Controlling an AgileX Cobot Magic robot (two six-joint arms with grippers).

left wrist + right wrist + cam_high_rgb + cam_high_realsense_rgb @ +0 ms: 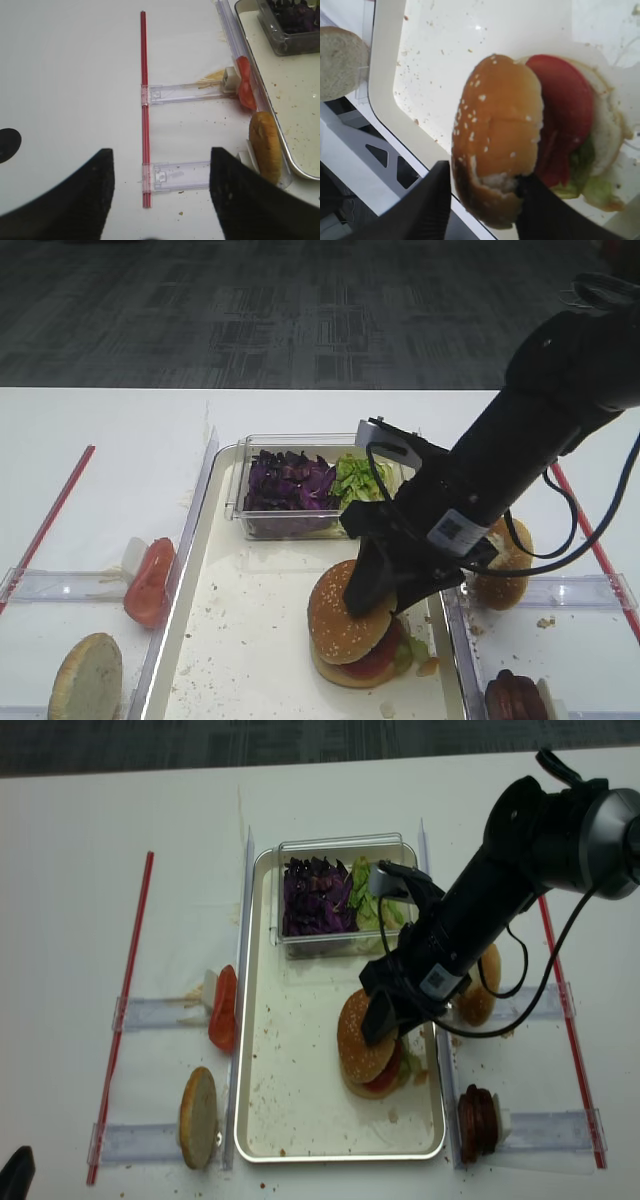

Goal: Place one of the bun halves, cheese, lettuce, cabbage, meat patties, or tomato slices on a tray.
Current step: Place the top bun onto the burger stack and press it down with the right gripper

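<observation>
Left fingers [160, 200] spread wide over bare counter [75, 75] | flat bun half [86, 677] and tomato slice [149, 582] left of tray [270, 660] | seeded bun top [346, 611] tilted on the stacked burger in the tray | right fingers [485, 210] parted at its edge, grip unclear

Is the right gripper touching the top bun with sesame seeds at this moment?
Touching. In the right wrist view, one finger of the right gripper presses against the lower edge of the seeded bun; the other finger stands apart from it.
</observation>
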